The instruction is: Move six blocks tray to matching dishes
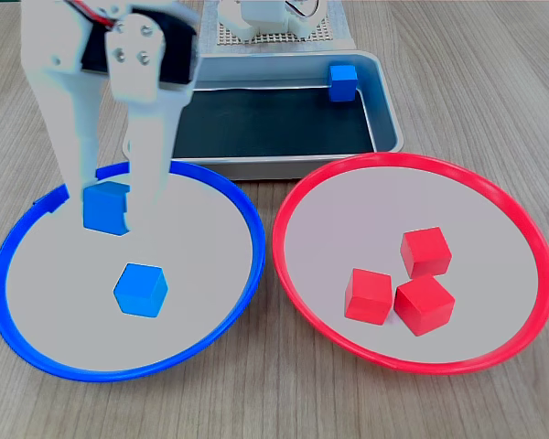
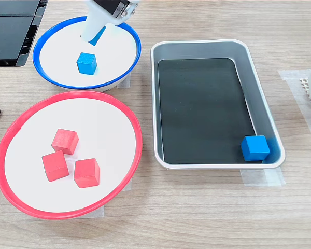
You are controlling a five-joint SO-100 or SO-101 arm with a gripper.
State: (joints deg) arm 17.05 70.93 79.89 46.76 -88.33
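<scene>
Over the back of the blue-rimmed dish [image 1: 2, 265] [image 2: 40, 49], my white gripper [image 1: 108, 212] [image 2: 96, 37] is shut on a blue block [image 1: 105, 206] [image 2: 99, 36], one finger on each side of it. A second blue block [image 1: 140, 289] [image 2: 86, 63] lies loose in that dish. A third blue block [image 1: 342, 81] [image 2: 255, 147] sits in a corner of the grey tray [image 1: 284, 166] [image 2: 197, 47]. The red-rimmed dish [image 1: 280, 240] [image 2: 4, 142] holds three red blocks [image 1: 425, 251] [image 2: 65, 141] close together.
The arm's white base [image 1: 265, 23] stands on a perforated mat behind the tray. A black flat object [image 2: 10, 31] lies at the top left in a fixed view. The two dishes almost touch, and the tray lies right beside them on the wooden table.
</scene>
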